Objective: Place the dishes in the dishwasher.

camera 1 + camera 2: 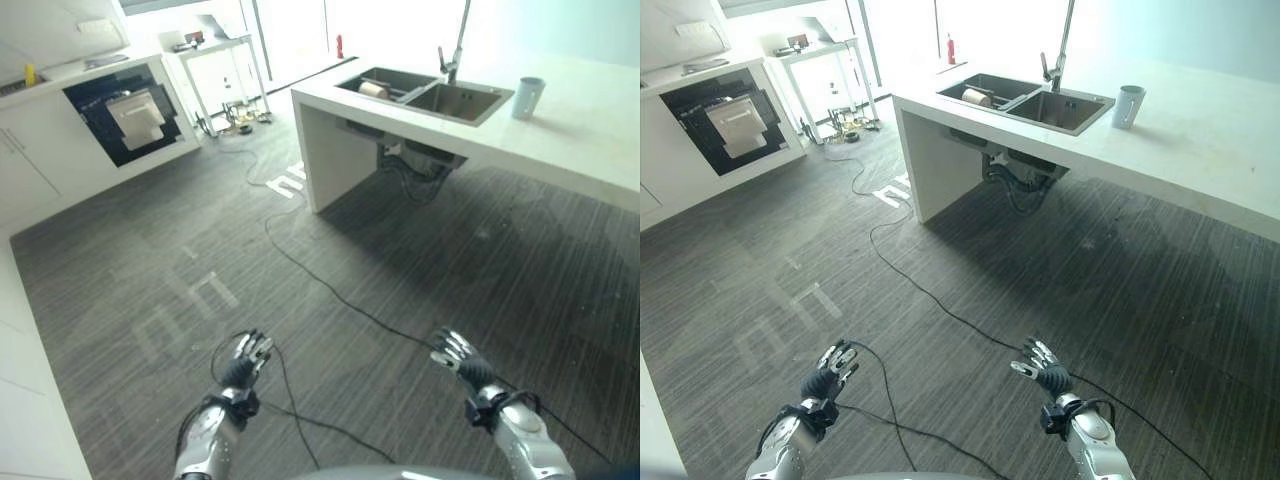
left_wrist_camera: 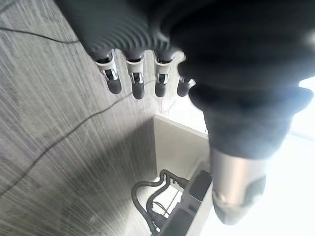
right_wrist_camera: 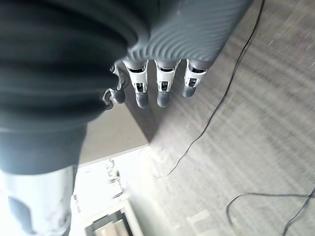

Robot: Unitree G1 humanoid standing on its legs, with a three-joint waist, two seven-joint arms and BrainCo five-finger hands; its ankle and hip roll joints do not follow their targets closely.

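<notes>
A steel sink (image 1: 455, 103) is set into the white counter (image 1: 590, 130) at the far right; a pale cylinder (image 1: 373, 89) lies in its left basin. A pale cup (image 1: 527, 97) stands on the counter right of the sink. At the far left, a dark open appliance bay (image 1: 125, 112) in the white cabinets holds a white rack-like part. My left hand (image 1: 243, 364) and right hand (image 1: 459, 357) hang low over the floor, far from the sink, both open with straight fingers (image 2: 137, 78) and empty.
Dark striped floor lies between me and the counter. A white cabinet edge (image 1: 25, 390) runs along my left. A white table (image 1: 215, 60) with clutter beneath stands at the back. Pipes (image 1: 420, 165) hang under the sink.
</notes>
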